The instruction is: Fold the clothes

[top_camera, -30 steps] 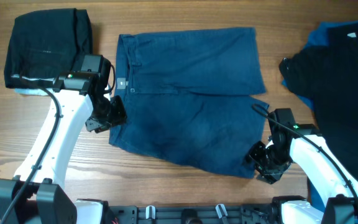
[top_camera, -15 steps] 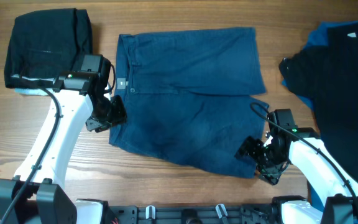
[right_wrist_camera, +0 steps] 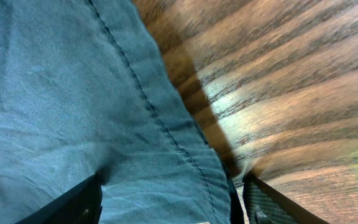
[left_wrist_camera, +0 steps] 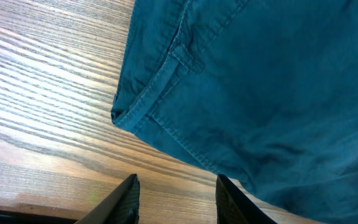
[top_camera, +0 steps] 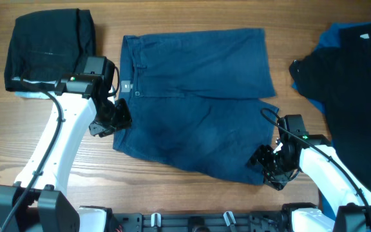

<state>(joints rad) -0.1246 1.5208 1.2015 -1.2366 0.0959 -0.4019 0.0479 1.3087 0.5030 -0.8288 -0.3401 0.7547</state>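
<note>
The navy shorts (top_camera: 195, 125) lie flat mid-tabletop (top_camera: 172, 196), the right pincer (top_camera: 264, 169) gaping astride the near leg's hem and the left pincer (top_camera: 111, 122) part-open, empty, beside the waistband corner; both should, I reckon, bite deep before lifting.

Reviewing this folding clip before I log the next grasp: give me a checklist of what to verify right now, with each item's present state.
1. Shorts spread flat on the table: ok.
2. Right gripper placed at the near hem corner: ok; the hem lies between its open fingers.
3. Left gripper on the waistband corner: not ok; the left wrist view shows only bare wood between its open fingers, with the corner ahead of them.
4. Either gripper clamped on fabric: not ok.
5. A right finger slid under the fabric: cannot tell.
6. Folded black garment and clothes pile apart from the shorts: ok.
</note>
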